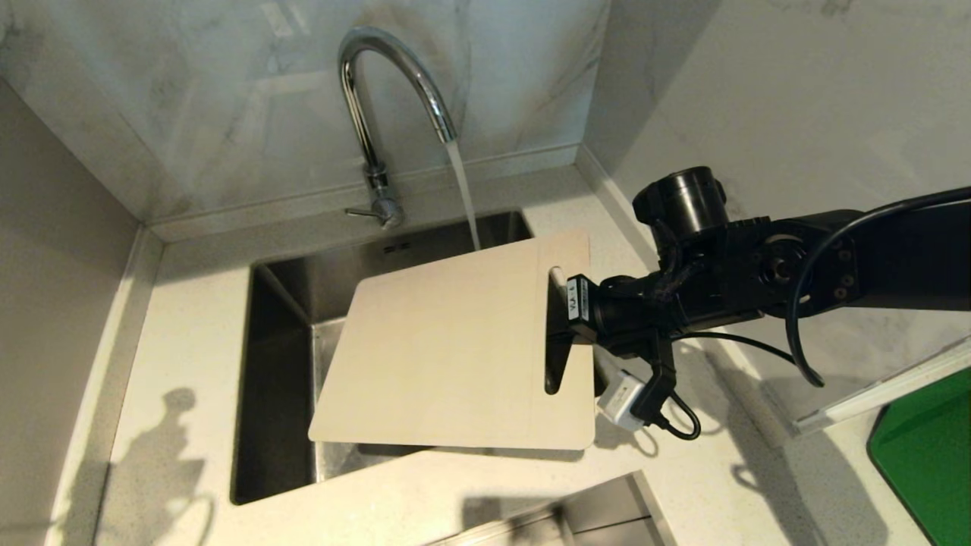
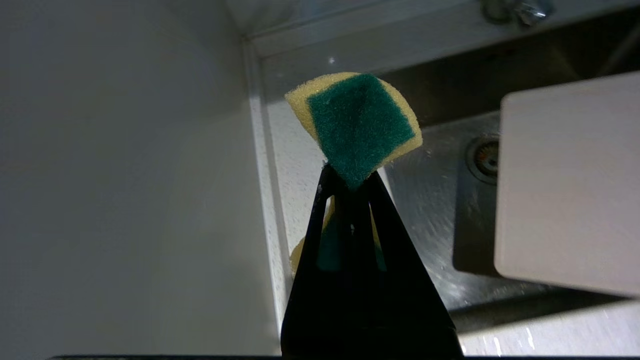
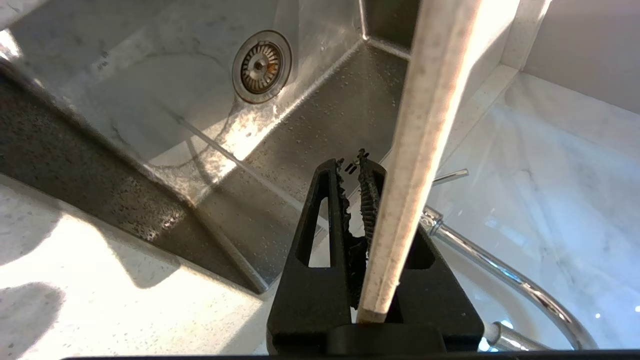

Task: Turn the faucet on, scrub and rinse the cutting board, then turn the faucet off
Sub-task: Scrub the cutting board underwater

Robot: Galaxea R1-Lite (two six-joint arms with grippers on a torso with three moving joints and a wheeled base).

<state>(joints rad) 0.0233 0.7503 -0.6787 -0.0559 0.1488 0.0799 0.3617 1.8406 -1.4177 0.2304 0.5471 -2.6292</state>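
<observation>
So your right hand [image 1: 567, 315] is clamped down on the cutting board [image 1: 447, 349], fingers pinched on the strip of board next to the slot handle at its short edge, and in the right wrist view you can see the board's thin edge [image 3: 415, 165] running up alongside the closed fingers [image 3: 370, 200], so it's a firm grip with barely any gap. The board sticks out from that hand toward the robot's left, hanging flat-ish over the steel sink [image 1: 281, 364], with its far corner tipped a bit lower and its near edge reaching over the bench [image 1: 485, 485] in front. The faucet [image 1: 379, 114] is running: a stream of water [image 1: 464, 197] drops from the spout and passes behind the board's back edge, so I can't tell if it's actually hitting the board or just going past it into the basin. The little side lever [image 1: 364, 213] sits at the faucet's base, pointing to the robot's left. Your left hand [image 2: 350, 182] isn't in the head view, but its own camera shows it squeezed fully shut on a yellow sponge with a green scrub face [image 2: 357, 125], the sponge fanning out beyond the fingertips. From there the board's corner [image 2: 565, 185] is off to one side, apart from the sponge, not touching, with the drain [image 2: 482, 159] peeking out just beside it. There's also a bright green board [image 1: 925, 455] lying on the bench way off to the robot's right.
</observation>
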